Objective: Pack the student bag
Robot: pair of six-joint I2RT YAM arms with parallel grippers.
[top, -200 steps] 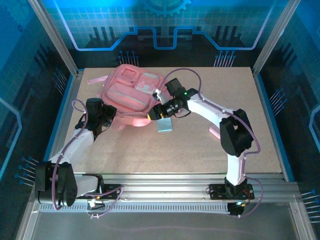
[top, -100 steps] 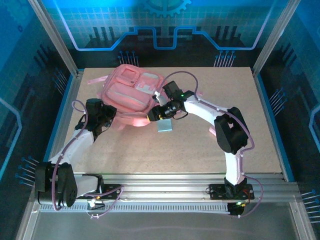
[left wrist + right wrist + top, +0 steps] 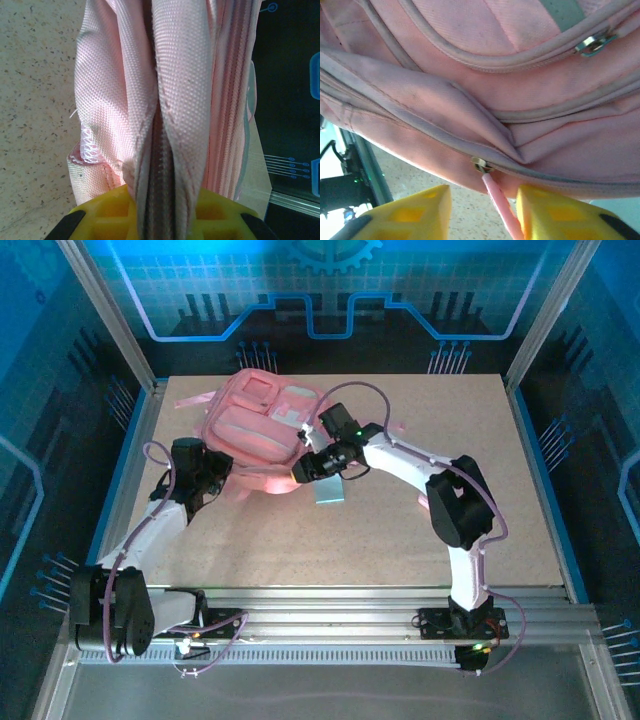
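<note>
The student bag (image 3: 258, 422), pink with pale patches, lies at the table's back left. My left gripper (image 3: 220, 475) is at its near left edge. In the left wrist view it (image 3: 165, 217) is shut on a fold of the bag's fabric (image 3: 175, 100), a zipper line running between the yellow fingers. My right gripper (image 3: 302, 471) is at the bag's near edge. In the right wrist view it (image 3: 482, 212) is open below the bag (image 3: 520, 90), and a pink zipper pull (image 3: 497, 200) hangs from a metal slider (image 3: 481, 164) between the fingers, close to the right one.
A flat blue-grey item (image 3: 329, 491) lies on the table just under the right gripper. A pink strap (image 3: 192, 400) trails off the bag toward the left rail. Metal frame posts and blue walls ring the table (image 3: 350, 550).
My right gripper has shifted a little left toward the bag's near edge, and its elbow has moved in. The left arm and the bag have stayed put.
</note>
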